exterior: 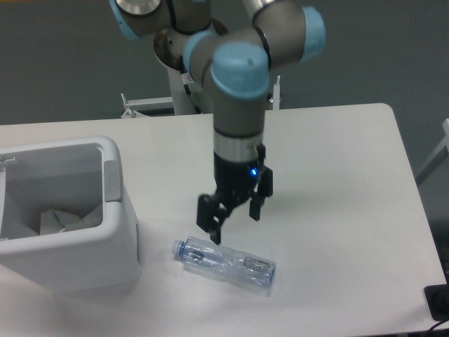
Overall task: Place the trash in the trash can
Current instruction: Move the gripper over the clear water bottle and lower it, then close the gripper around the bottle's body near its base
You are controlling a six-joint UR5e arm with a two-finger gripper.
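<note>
A crushed clear plastic bottle (226, 262) with a bluish cap end lies on its side on the white table (337, 175), cap pointing left. My gripper (234, 216) hangs open and empty high above the bottle, fingers apart and pointing down, not touching it. The white trash can (105, 232) stands at the left edge of the table, with a grey tab (111, 181) on its right wall. A crumpled translucent-white wrapper (66, 219) lies inside the can.
The arm's base and a white bracket (147, 105) stand behind the table's far edge. A dark object (438, 302) sits at the lower right corner. The table's right edge runs close to the frame's right side.
</note>
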